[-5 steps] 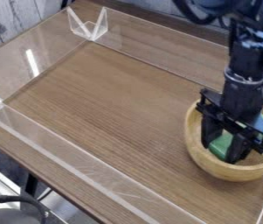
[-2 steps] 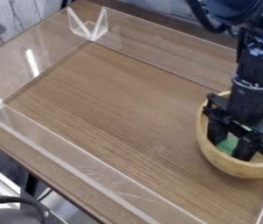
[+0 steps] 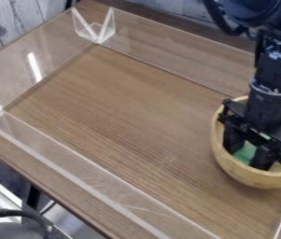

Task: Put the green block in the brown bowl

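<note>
Green block (image 3: 246, 150) sits low between the dark fingers of the claw (image 3: 258, 152), down inside the brown bowl (image 3: 230, 164) at the lower right of the frame; the claw looks to be pinching it. By my reckoning this is the drop-off step, so next the fingers need to spread and lift straight out.

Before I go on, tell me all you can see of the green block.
The green block is small, plain bright green and matte. Only part of it shows, between the black fingers of the gripper, inside the brown bowl at the table's right edge. The fingers flank it closely; I cannot tell whether it rests on the bowl's bottom.
</note>
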Controlling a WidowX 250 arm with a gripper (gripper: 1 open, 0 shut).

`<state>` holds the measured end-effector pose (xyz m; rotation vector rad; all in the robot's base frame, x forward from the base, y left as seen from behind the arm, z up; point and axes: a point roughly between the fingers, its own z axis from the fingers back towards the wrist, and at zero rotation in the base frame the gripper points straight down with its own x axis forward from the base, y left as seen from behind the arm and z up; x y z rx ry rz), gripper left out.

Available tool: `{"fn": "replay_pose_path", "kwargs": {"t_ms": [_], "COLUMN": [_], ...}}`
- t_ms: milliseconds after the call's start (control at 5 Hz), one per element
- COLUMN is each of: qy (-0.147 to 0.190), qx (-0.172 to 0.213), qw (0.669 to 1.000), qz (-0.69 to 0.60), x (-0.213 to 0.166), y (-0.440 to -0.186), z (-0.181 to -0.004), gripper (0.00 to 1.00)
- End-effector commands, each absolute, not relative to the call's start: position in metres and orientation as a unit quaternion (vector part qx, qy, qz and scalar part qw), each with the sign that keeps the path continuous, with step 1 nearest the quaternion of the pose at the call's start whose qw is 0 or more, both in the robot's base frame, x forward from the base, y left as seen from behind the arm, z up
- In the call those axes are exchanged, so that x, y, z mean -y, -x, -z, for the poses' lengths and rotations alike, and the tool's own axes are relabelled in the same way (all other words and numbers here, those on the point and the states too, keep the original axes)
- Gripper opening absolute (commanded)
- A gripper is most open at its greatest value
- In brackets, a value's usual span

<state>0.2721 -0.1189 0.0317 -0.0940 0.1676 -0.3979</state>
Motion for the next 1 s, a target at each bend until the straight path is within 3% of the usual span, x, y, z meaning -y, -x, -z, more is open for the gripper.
{"fn": "replay_pose_path", "kwargs": {"t_ms": [0,800], "qy": [0.05,0.051], "qx": [-0.06,-0.066], "qw": [0.978,0.979], "qz": [0.194,0.186], "x": [0.1202,0.1166], "y": [-0.2834,-0.2852], "z": [-0.042,-0.0408], "gripper": [0.0,0.0]}}
